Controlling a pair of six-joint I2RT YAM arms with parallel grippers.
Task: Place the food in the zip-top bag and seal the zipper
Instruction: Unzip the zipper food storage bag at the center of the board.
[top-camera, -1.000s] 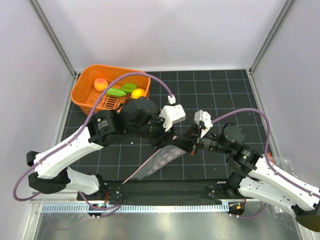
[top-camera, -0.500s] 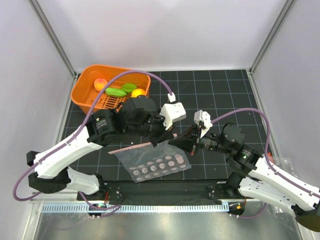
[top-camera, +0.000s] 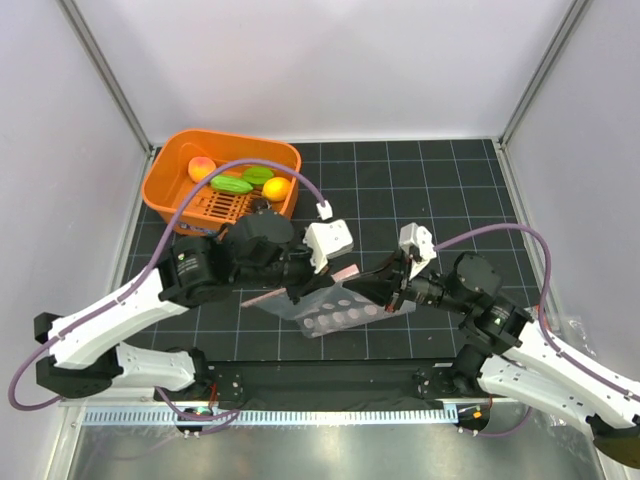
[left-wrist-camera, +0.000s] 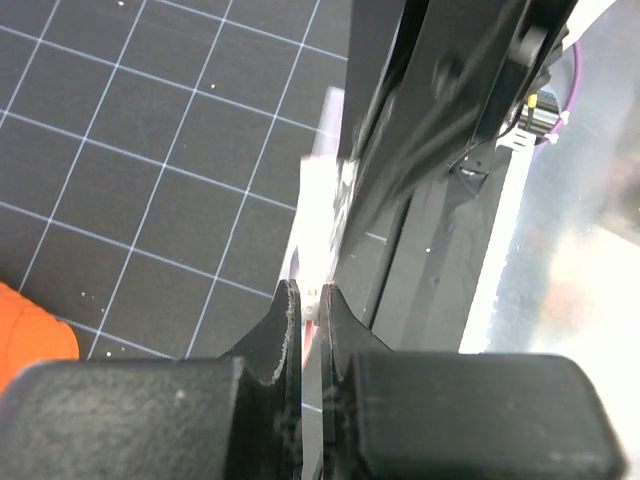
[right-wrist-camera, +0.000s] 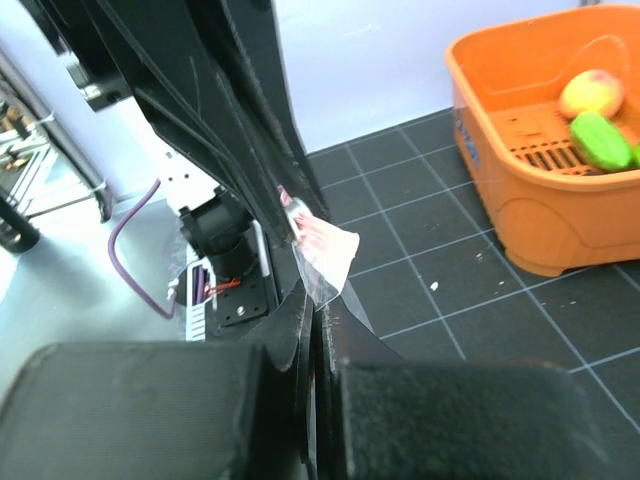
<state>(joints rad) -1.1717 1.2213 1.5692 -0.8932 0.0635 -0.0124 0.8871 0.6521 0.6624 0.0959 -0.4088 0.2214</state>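
clear plastic of the zip-top bag hangs from both grippers over the near middle of the black gridded mat.

changes from the earlier frames:
- one second ago the left gripper stands spread beside the bag, and the bag hangs from the right gripper alone as a narrow slanted strip.
- half a second ago the bag is spread wider and sits further toward the mat's near-left.
- now the left gripper is pressed together, pinching the bag at its mouth edge by the pink-red zipper. the right gripper stays pressed together on the bag close beside the left one.
- the left arm sits lower and nearer the mat's near edge than before.
- the food is unmoved in the orange basket at the mat's far-left corner: peach-orange ball, two green pieces, yellow-orange fruit.

view differences:
- the left wrist view shows thin pale film clamped between the nearly touching fingers and one orange basket corner; no food appears there.
- the right wrist view shows a crumpled clear flap above the closed fingers, and the basket with the ball and one green piece.
- only the top view shows the bag's full span and printed spots.
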